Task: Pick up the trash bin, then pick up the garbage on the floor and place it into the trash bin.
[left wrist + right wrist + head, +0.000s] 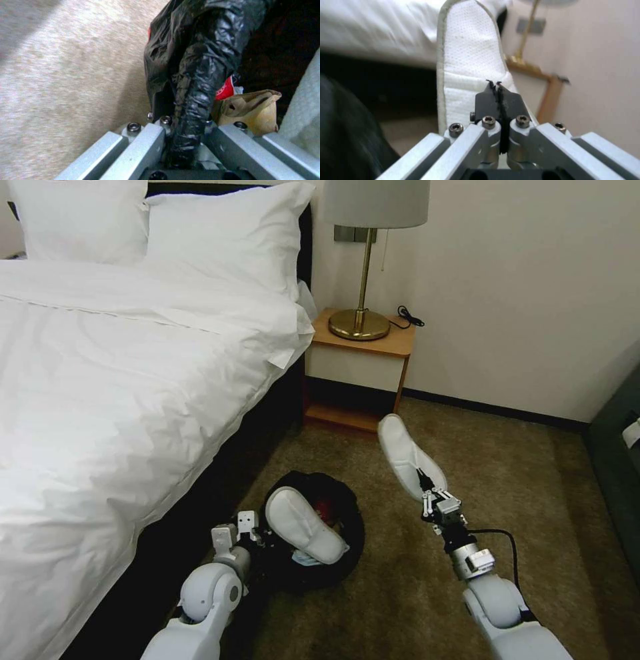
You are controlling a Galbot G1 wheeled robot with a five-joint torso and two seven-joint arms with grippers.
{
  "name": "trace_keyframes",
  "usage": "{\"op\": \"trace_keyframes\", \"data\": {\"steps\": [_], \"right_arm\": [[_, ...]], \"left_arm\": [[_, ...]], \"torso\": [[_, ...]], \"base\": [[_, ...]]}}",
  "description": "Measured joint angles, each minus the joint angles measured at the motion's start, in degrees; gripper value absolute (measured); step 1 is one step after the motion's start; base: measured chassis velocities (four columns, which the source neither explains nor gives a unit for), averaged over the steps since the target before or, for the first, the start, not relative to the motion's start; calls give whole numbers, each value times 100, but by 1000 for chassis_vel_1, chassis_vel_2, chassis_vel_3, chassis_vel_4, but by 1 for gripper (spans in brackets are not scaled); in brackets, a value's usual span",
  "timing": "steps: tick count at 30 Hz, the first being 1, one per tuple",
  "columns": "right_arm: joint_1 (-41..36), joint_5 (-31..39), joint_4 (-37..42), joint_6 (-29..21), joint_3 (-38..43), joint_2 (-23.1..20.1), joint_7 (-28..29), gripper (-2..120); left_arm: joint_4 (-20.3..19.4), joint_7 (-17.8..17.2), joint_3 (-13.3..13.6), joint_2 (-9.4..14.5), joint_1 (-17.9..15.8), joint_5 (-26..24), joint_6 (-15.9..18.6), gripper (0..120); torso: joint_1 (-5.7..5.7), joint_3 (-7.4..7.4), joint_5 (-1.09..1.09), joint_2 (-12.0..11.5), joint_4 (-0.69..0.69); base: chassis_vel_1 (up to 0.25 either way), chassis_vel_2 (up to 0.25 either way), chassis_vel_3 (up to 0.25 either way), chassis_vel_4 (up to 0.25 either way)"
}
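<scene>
Left end effector (248, 528), nearest at 7 o'clock, clamps the trash bin (347, 553) rim to hold it up as a target; one slipper (303, 525) plus brown paper bag (256, 110) already inside. Right end effector (427, 493), 4 o'clock, pinches second slipper (407, 457) by its edge, raised clear of carpet (520, 480), right of bin.

No readable text, label or number on anything in view.

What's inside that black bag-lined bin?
Round black bag-lined bin: a flat white slipper on top, a brown paper bag, something red. Deeper contents are covered.
</scene>
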Motion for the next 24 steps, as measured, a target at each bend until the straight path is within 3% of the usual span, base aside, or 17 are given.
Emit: {"op": "trace_keyframes", "data": {"steps": [3,8,24], "right_arm": [[-239,-91,746,-182,-186,119,147,0],[-417,-275,1107,-281,-351,330,205,0],[-558,-770,1317,-411,-1015,825,247,0]], "left_arm": [[98,22,130,73,-147,-285,151,0],[160,41,219,65,-224,-381,216,0],[506,145,637,-162,-658,-397,307,0]], "torso": [[0,0,0,0,2],[0,0,1,0,1],[0,1,1,0,1]], "base": [[0,0,0,0],[0,0,0,0],[0,0,0,0]]}}
